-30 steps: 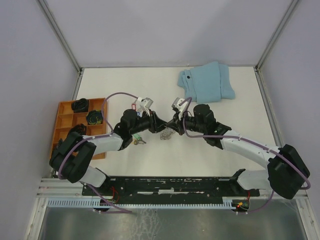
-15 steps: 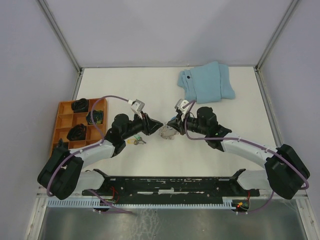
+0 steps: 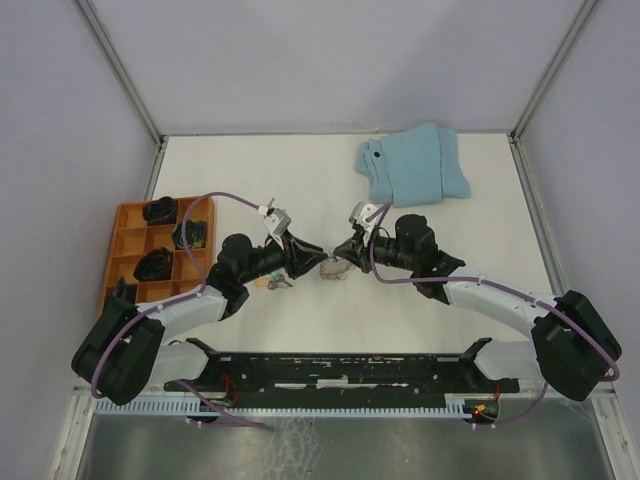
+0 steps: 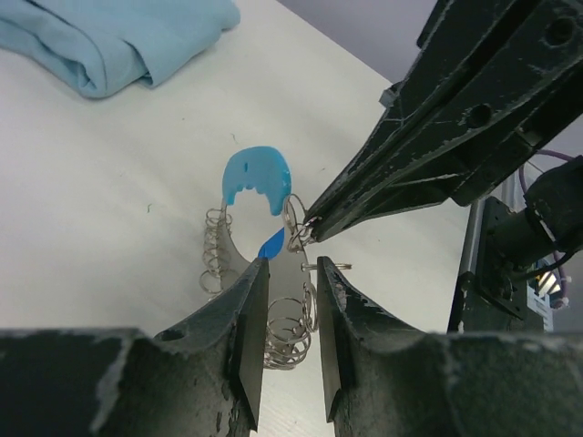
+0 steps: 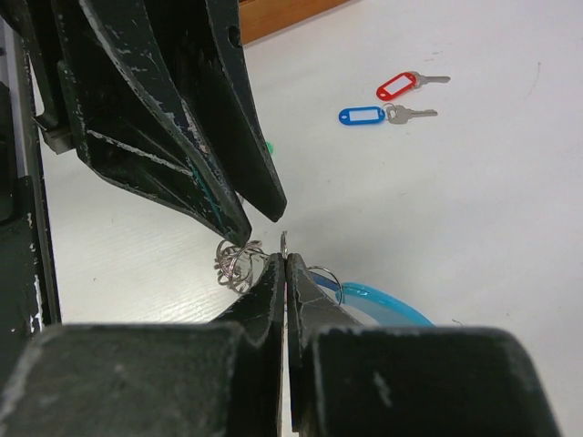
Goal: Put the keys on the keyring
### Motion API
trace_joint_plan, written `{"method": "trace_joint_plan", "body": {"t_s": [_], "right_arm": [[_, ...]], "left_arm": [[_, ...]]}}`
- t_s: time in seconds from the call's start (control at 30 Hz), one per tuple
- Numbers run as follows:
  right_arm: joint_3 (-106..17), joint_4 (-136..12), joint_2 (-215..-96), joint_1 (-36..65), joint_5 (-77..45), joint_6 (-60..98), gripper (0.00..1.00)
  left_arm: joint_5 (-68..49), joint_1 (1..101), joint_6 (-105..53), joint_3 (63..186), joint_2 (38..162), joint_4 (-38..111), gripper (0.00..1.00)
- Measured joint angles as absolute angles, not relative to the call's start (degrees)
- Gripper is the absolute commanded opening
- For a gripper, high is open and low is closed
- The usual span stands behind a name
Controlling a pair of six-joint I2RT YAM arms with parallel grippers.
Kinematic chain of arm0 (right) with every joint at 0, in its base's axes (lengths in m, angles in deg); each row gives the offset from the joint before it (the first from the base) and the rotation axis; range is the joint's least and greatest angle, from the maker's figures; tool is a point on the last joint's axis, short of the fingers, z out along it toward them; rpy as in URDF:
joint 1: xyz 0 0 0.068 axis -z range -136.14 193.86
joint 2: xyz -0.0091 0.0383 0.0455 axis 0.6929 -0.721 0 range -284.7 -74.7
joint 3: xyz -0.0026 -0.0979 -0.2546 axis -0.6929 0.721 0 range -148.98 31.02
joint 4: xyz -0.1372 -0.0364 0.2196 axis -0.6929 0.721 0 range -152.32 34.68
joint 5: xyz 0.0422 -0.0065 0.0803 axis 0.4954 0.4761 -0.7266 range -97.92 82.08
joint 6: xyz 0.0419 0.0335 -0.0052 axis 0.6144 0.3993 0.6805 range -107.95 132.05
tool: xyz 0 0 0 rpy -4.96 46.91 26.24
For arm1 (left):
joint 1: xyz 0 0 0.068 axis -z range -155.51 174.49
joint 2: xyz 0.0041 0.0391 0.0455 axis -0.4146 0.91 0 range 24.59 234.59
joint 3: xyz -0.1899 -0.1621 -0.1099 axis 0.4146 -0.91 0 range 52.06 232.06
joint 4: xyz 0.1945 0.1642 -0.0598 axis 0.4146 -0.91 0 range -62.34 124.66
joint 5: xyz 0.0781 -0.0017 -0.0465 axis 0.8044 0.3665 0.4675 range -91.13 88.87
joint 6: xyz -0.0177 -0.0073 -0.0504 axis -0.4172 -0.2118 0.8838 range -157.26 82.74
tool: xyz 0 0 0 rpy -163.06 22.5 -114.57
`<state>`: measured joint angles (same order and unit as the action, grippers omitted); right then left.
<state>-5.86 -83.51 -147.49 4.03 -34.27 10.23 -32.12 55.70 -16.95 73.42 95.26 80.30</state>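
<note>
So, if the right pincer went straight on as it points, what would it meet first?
Most likely the coils of the grey wire keyring right at its tip, then the black left pincer just behind; depth is unclear.

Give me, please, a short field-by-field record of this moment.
left end effector: jaws partly apart astride wire coils of the keyring; grip unclear
right end effector: shut, pinching a small metal ring of the keyring
loose keys: red-tagged key and blue-tagged key lie close together on the table, away from the keyring
cloth: light blue, folded, far side of table
tray: orange, beside the left arm
</note>
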Motion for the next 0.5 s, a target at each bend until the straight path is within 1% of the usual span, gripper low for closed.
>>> {"method": "trace_joint_plan", "body": {"t_s": [0.2, 0.5], "right_arm": [[-5.82, -83.45, -147.49, 4.13, -35.36, 9.64, 0.01], [-5.79, -83.21, -147.49, 4.24, -36.52, 8.96, 0.01]], "left_arm": [[-37.34, 55.7, -19.83, 74.17, 95.31, 82.05, 0.33], [-39.39, 54.82, -24.27, 75.39, 95.24, 79.89, 0.27]]}}
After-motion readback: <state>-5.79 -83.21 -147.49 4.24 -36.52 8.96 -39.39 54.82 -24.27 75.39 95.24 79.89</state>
